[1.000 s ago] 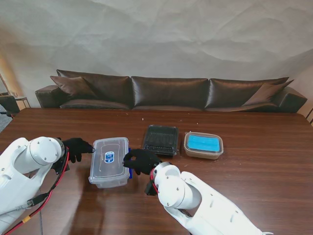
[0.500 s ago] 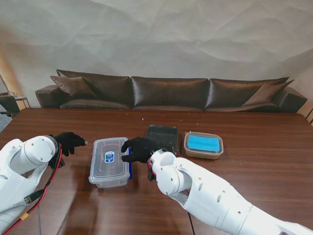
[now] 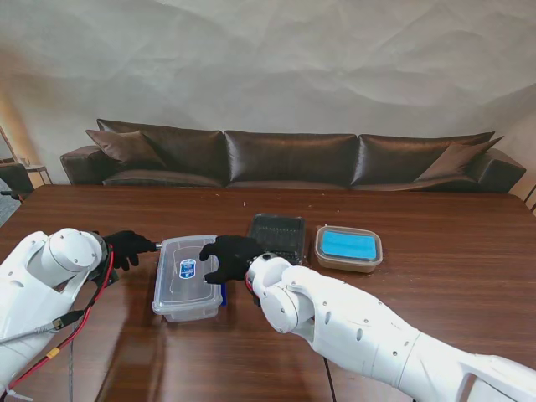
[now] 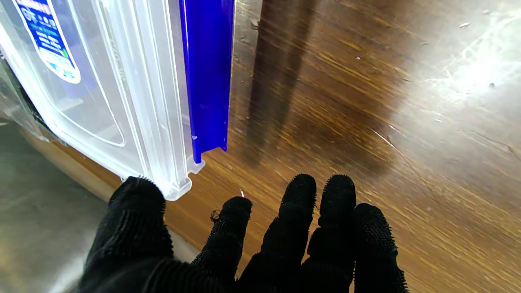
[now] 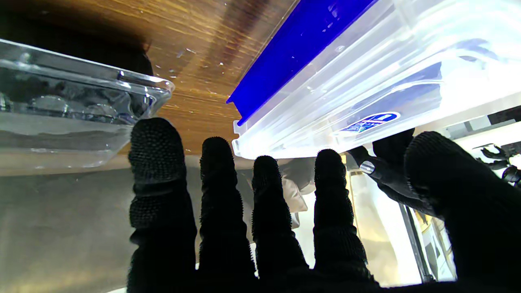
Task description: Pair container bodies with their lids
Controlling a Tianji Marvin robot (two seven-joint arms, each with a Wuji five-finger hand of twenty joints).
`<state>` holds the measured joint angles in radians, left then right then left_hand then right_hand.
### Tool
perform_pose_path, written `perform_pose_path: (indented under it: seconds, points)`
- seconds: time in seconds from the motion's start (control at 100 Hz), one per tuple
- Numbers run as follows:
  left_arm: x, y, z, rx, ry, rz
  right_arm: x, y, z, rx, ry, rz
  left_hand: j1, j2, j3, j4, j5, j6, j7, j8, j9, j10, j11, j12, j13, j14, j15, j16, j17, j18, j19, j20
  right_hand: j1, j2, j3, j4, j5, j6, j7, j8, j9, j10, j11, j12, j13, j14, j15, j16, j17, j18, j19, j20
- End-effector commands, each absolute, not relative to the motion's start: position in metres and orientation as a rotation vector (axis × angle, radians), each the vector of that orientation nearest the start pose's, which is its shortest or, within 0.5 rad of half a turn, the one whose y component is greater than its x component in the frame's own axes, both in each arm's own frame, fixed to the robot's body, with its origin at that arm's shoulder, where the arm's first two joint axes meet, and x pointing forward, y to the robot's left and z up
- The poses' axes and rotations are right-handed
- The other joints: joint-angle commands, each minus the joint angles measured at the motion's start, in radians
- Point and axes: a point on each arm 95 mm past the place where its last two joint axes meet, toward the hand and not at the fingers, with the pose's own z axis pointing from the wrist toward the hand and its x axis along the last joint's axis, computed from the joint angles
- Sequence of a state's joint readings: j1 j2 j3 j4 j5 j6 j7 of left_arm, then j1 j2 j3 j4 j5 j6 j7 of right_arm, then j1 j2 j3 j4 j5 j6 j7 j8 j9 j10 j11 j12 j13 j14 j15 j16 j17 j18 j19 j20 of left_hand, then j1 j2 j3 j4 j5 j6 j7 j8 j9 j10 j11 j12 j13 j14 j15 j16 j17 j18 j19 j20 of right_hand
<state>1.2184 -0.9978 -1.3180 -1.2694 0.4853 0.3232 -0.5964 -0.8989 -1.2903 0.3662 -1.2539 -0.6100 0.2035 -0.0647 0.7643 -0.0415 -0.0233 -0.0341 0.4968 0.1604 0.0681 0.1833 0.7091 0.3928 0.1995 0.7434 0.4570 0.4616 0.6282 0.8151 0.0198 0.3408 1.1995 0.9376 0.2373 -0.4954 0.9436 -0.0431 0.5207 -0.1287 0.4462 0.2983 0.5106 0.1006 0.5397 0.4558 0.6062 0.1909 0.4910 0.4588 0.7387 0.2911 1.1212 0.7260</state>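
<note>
Moved since half a second ago: right robot hand (image 3: 228,256), now farther left, over the right part of the clear lid; left robot hand (image 3: 130,247), now closer to the box's left edge.

Item 1: clear lidded box (image 3: 187,277) with blue side clip (image 4: 206,73), on the bench (image 3: 435,293), front left of centre. Lid carries a blue label (image 3: 188,269).
Item 2: black tray (image 3: 278,235) under a clear cover, just right of the box.
Item 3: container with blue lid (image 3: 348,247), right of the black tray.
Right robot hand: fingers (image 5: 215,191) spread apart above the lid, gripping nothing.
Left robot hand: fingers (image 4: 301,211) extended, loosely apart, thumb near the box corner; holds nothing.
</note>
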Motion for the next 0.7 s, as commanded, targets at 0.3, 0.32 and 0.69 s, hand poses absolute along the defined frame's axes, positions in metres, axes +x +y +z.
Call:
perform_pose_path:
  seconds: [0.3,0.32,0.69]
  points:
    - [0.49,0.144,-0.323,-2.259,1.354,-1.046,0.453,0.242,-0.314,0.948,1.917,1.581,-0.141,-0.027,-0.012,-0.003,-0.143,-0.061,-0.051,-0.003,-0.17,-0.021,-0.052,0.016,-0.122,-0.06,-0.006,0.043,-0.081,-0.101,-0.04,0.035,-0.048,0.014,-0.054,-0.017,-0.077,-0.035,-0.028,-0.022,-0.083,-0.028,-0.006,-0.031,-0.083,-0.018,-0.108,-0.062,-0.614,-0.031,-0.171,-0.107]
    - [0.49,0.145,-0.324,-2.261,1.353,-1.049,0.453,0.242,-0.314,0.947,1.92,1.579,-0.146,-0.028,-0.013,-0.003,-0.156,-0.065,-0.055,-0.005,-0.177,-0.023,-0.053,0.016,-0.126,-0.062,-0.005,0.045,-0.084,-0.102,-0.042,0.036,-0.048,0.014,-0.054,-0.017,-0.078,-0.035,-0.028,-0.022,-0.084,-0.029,-0.006,-0.031,-0.084,-0.018,-0.11,-0.063,-0.614,-0.031,-0.171,-0.108]
    - [0.487,0.146,-0.34,-2.306,1.364,-1.089,0.451,0.245,-0.33,0.973,1.964,1.56,-0.196,-0.086,-0.016,-0.024,-0.128,-0.093,-0.011,0.037,-0.268,-0.046,-0.063,0.039,-0.183,-0.101,0.021,0.085,-0.116,-0.136,-0.065,0.069,-0.048,0.015,-0.048,-0.015,-0.073,-0.032,-0.022,-0.021,-0.047,-0.027,-0.002,-0.034,-0.042,-0.013,-0.093,-0.059,-0.603,-0.028,-0.171,-0.109]
